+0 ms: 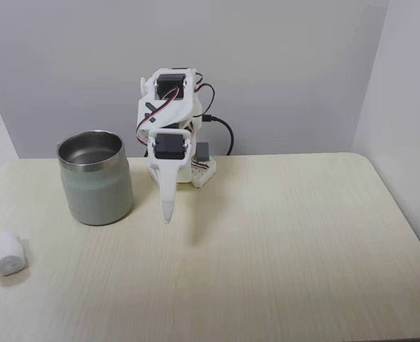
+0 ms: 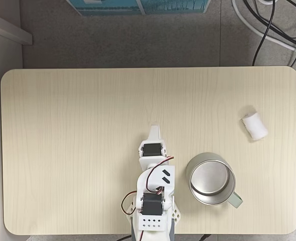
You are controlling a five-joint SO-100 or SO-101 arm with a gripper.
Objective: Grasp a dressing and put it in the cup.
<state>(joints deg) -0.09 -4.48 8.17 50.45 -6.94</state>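
Pincer of white plastic hangs folded down in front of the arm's base, with its tip pointing at the pale wooden tabletop and its two fingers together, so it holds nothing. In the fixed view from above, the pincer points toward the middle of the tabletop, away from the edge where the base is mounted. I judge this to be a rest pose: the arm is tucked in, and the grasp is not yet begun.

Just beside the arm stands the wide stainless-steel cup with the pale grey-green matte body, upright and with its mouth open to above. In the top view the cup is near the same long edge as the base, and its shiny inside looks empty. Standing open and close to the base, it seems easy for the arm to reach and drop a thing in.

The small white soft cylindrical dressing roll lies on its side close to a short edge of the tabletop, well apart from the pincer and beyond the cup. It lies free, with nothing touching it.

By count: one pincer, one cup, one dressing.
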